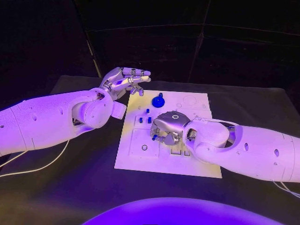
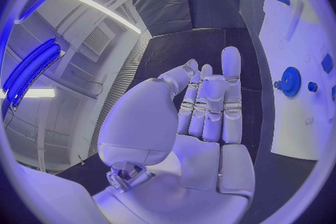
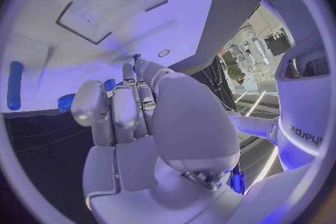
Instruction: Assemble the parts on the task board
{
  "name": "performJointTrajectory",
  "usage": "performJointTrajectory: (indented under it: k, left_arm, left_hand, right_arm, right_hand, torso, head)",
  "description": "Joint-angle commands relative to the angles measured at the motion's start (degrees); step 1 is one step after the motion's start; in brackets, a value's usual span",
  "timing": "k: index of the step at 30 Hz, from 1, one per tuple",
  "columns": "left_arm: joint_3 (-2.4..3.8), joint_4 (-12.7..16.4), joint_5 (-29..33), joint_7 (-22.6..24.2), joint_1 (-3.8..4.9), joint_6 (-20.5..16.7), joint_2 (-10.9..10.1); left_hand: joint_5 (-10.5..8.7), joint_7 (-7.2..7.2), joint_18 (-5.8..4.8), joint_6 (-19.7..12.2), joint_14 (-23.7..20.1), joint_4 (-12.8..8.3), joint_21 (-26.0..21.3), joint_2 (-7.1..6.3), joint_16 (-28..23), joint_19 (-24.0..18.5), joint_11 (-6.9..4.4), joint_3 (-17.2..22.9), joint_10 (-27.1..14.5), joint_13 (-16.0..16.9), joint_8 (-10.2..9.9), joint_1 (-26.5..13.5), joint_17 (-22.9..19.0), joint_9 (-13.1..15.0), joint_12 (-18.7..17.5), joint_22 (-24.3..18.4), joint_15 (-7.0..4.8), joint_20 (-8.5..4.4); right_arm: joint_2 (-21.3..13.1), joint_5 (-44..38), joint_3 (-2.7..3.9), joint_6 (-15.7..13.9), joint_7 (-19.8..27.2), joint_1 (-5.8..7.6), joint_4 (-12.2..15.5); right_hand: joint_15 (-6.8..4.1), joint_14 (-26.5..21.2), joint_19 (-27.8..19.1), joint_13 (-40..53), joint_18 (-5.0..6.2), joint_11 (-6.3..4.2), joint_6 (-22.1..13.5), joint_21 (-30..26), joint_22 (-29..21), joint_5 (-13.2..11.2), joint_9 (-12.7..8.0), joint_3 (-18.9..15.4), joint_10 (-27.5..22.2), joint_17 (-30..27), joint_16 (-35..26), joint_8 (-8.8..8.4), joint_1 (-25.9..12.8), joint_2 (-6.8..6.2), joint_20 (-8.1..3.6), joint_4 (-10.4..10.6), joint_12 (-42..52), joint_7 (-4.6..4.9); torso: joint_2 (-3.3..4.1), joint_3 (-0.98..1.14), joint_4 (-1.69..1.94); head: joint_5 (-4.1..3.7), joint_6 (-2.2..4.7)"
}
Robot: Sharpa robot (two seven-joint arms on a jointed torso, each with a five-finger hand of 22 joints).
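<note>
Over the task board (image 1: 191, 165) the right hand (image 1: 169, 127) pinches a small blue part (image 3: 136, 57); left hand (image 1: 125, 79) hovers, fingers apart, empty.

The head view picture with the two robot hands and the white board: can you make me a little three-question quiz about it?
1. True or false: the left hand is pressing down on the middle of the task board.
2. Which hand is over the task board? A) the left hand B) the right hand C) both
3. Fill in: the round toothed part, the gear, is coloured ____.

Key:
1. False. It is off the board's far left corner, holding nothing.
2. B. The right hand is over the board's middle, fingers curled down at it.
3. Blue.
</note>
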Motion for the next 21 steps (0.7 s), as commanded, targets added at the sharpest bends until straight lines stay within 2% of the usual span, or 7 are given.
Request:
performJointTrajectory:
  k: [1, 6, 10, 17, 21]
  left_arm:
    - [0.05, 0.1, 0.1, 0.0, 0.10, 1.1, 0.0]
    - [0.04, 0.1, 0.1, -0.2, 0.10, 1.3, 0.0]
    - [0.04, 0.1, 0.1, -0.3, 0.10, 1.4, 0.0]
    - [0.04, 0.3, 0.1, -0.8, 0.10, 1.9, 0.0]
    - [0.04, 0.4, 0.1, -1.0, 0.10, 2.0, 0.1]
  left_hand:
    - [-0.05, 0.14, 0.38, -0.1, -0.5, -0.1, -0.1, 0.01, -0.4, -0.3, -0.01, -0.3, -0.5, 0.1, 0.2, 0.0, 0.0, 0.0, 0.3, -0.1, -0.09, -0.02]
    - [-0.05, 0.14, 0.39, -0.1, -0.5, -0.1, -0.2, -0.03, -0.4, -0.3, -0.01, -0.4, -0.5, 0.1, 0.2, 0.0, -0.2, 0.0, 0.3, -0.1, -0.10, -0.02]
    - [-0.05, 0.14, 0.39, -0.1, -0.5, -0.1, -0.2, -0.03, -0.4, -0.3, -0.01, -0.4, -0.5, 0.1, 0.2, 0.0, -0.2, 0.0, 0.3, -0.1, -0.10, -0.02]
    - [-0.05, 0.14, 0.39, -0.1, -0.5, -0.1, -0.2, -0.03, -0.4, -0.3, -0.01, -0.4, -0.5, 0.1, 0.2, 0.0, -0.2, 0.0, 0.3, -0.1, -0.10, -0.02]
    - [-0.05, 0.14, 0.39, -0.1, -0.6, -0.1, -0.2, -0.01, -0.5, -0.3, -0.01, -0.4, -0.6, 0.1, 0.2, 0.0, -0.4, 0.0, 0.3, -0.1, -0.10, -0.02]
  right_arm:
    - [0.1, -0.6, -0.09, 2.1, -0.5, -0.01, -0.2]
    - [0.4, -0.5, -0.09, 3.0, -0.4, 0.00, -0.5]
    - [0.8, -0.4, -0.09, 3.5, -0.4, 0.00, -0.6]
    - [1.1, -0.4, -0.09, 3.1, -0.8, 0.00, -1.2]
    - [1.5, -0.4, -0.09, 2.7, -0.8, 0.00, -1.7]
  right_hand:
    - [-0.15, 1.4, 0.1, 0.0, -0.45, 0.09, 0.2, 0.2, 0.0, -0.5, 0.1, 0.3, 0.5, -0.1, 0.0, 0.18, -0.7, -0.01, 0.16, -0.1, -0.3, 0.04]
    - [-0.14, 1.4, 0.0, -0.1, -0.44, 0.08, 0.3, 0.1, -0.1, -0.8, 0.1, 0.2, 0.5, -0.2, 0.0, 0.13, -1.2, -0.03, 0.18, 0.0, -0.4, 0.00]
    - [-0.15, 1.4, 0.0, -0.1, -0.43, 0.08, 0.3, 0.1, -0.1, -0.8, 0.1, 0.2, 0.5, -0.2, 0.0, 0.13, -1.3, -0.04, 0.19, 0.0, -0.4, 0.00]
    - [-0.11, 1.3, -0.4, -0.2, -0.31, 0.12, 0.0, -0.2, -0.7, -1.1, 0.0, 0.1, 0.3, -0.5, -0.1, -0.10, -1.9, -0.21, 0.22, 0.1, -0.7, 0.02]
    - [0.17, 1.3, -0.6, -0.6, -0.26, 0.52, -1.1, -0.4, -1.1, -1.3, -0.2, -0.1, -0.8, -0.7, -0.1, -0.83, -3.0, -0.70, 0.39, 0.3, -1.4, 0.38]
  torso:
    - [-0.04, -0.03, -0.07]
    - [-0.11, 0.05, 0.03]
    - [-0.09, -0.04, 0.02]
    - [-0.08, -0.03, -0.05]
    - [-0.06, -0.04, -0.03]
  head:
    - [-0.11, -0.26]
    - [-0.15, -0.24]
    - [-0.25, -0.31]
    - [-0.28, -0.24]
    - [-0.26, -0.10]
